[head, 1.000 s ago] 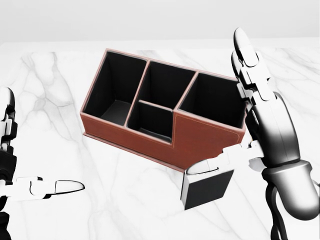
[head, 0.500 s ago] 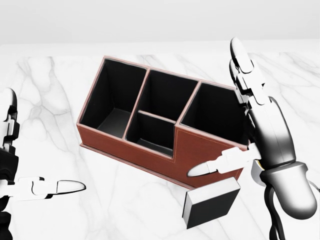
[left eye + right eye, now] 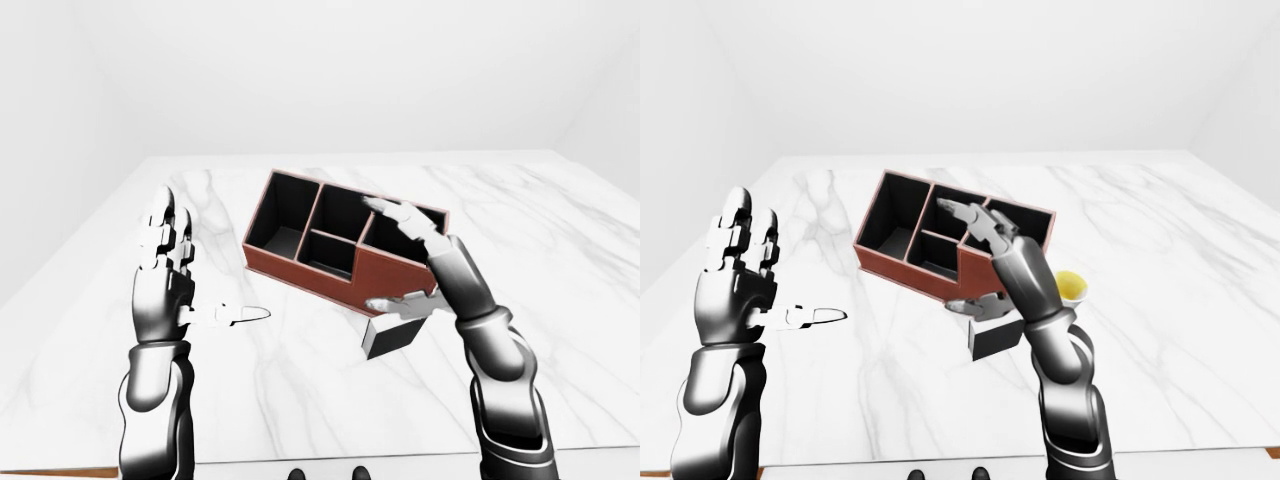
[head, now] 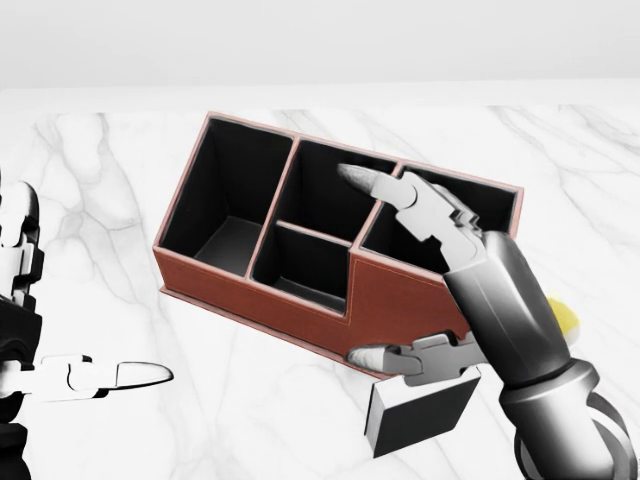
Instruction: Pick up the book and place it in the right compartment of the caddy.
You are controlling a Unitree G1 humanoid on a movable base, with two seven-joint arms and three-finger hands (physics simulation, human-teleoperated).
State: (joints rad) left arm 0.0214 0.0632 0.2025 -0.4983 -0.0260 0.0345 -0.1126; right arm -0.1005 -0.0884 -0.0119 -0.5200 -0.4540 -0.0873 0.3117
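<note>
The book [image 4: 420, 412] stands upright on the worktop [image 4: 250, 400], touching the caddy [image 4: 400, 290]. The right robot hand [image 4: 410, 270] hovers spread above it; the left robot hand [image 3: 185, 290] is spread too. Stiff and probably light, the book suits pinching across its thin edges.

white marble table [image 3: 560, 260] | yellow object [image 3: 1071, 286] on it

The caddy [image 4: 400, 290] at the centre of the head view is coloured reddish-brown outside and black inside; the book [image 4: 420, 415] at lower right is seen as black; the table [image 4: 100, 180] is patterned in white marble with grey veins; a yellow object [image 3: 1071, 286] is shown at right.
</note>
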